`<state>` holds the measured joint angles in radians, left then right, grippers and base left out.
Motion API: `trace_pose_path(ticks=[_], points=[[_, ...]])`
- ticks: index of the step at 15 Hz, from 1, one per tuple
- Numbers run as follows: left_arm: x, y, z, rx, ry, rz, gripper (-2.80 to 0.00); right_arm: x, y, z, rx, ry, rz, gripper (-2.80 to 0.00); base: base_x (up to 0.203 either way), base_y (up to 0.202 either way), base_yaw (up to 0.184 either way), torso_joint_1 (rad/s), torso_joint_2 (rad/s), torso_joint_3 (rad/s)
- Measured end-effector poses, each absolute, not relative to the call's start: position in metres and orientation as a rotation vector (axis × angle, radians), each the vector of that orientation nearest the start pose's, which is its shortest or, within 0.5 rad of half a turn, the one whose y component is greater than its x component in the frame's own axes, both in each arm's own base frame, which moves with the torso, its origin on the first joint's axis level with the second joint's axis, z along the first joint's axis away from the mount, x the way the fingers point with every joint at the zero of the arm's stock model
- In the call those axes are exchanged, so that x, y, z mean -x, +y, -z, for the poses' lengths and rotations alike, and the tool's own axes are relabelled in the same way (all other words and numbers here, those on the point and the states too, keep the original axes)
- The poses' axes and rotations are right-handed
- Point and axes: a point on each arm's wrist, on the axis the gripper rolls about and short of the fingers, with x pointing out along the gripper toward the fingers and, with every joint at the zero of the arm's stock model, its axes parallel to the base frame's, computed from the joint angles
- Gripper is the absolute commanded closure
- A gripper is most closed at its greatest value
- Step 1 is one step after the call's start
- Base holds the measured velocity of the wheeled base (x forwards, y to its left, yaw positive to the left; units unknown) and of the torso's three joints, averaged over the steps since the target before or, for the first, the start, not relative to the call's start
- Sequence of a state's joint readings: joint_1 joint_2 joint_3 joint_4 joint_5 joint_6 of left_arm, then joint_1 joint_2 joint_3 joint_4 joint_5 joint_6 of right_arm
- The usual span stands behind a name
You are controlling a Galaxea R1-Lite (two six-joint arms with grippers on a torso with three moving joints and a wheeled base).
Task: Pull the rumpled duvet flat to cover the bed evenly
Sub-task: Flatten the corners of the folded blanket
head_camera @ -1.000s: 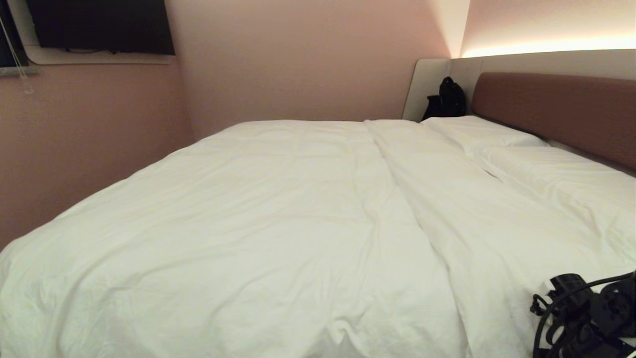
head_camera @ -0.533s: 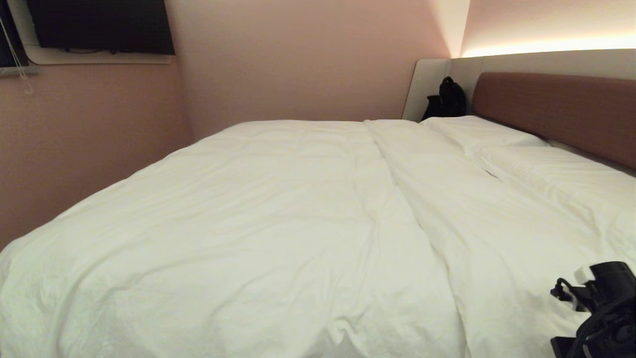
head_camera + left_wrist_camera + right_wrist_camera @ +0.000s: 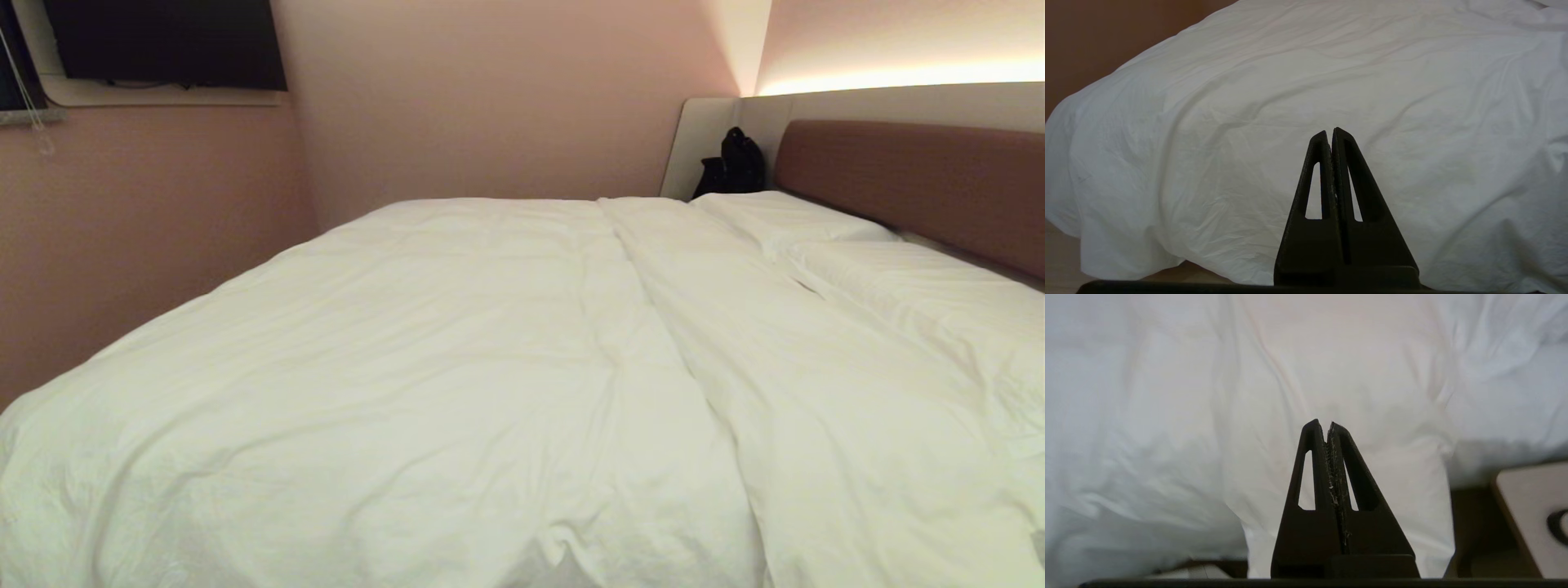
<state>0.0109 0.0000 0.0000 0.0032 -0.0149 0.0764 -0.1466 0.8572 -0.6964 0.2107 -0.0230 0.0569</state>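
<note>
The white puffy duvet (image 3: 457,359) lies spread over the bed, creased, with a long ridge (image 3: 645,327) running from the far side toward me. The brown padded headboard (image 3: 914,180) stands at the right, with white pillows (image 3: 816,224) below it. Neither arm shows in the head view. My left gripper (image 3: 1330,132) is shut and empty, held off the duvet's (image 3: 1274,102) hanging near edge. My right gripper (image 3: 1323,424) is also shut with nothing in it, facing the duvet's (image 3: 1331,367) draped side.
A black bag (image 3: 733,163) sits at the far corner by the pale surround panel (image 3: 702,139). Pink walls close in on the left and far side, with a dark screen (image 3: 163,41) high on the left. A pale bedside surface (image 3: 1531,514) lies beside the right gripper.
The right arm, seen at the head view's lower right corner before, has risen and moved out of that view. The duvet has not moved.
</note>
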Motion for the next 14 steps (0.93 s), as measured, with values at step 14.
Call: trace_pose_path(ticks=[14], points=[[0.023,-0.001,-0.075,-0.076,0.003,0.005,0.0,0.075,0.0,-0.199,-0.078,0.129,0.0,0.0,0.0,0.0,0.0,0.0,0.0,0.0]])
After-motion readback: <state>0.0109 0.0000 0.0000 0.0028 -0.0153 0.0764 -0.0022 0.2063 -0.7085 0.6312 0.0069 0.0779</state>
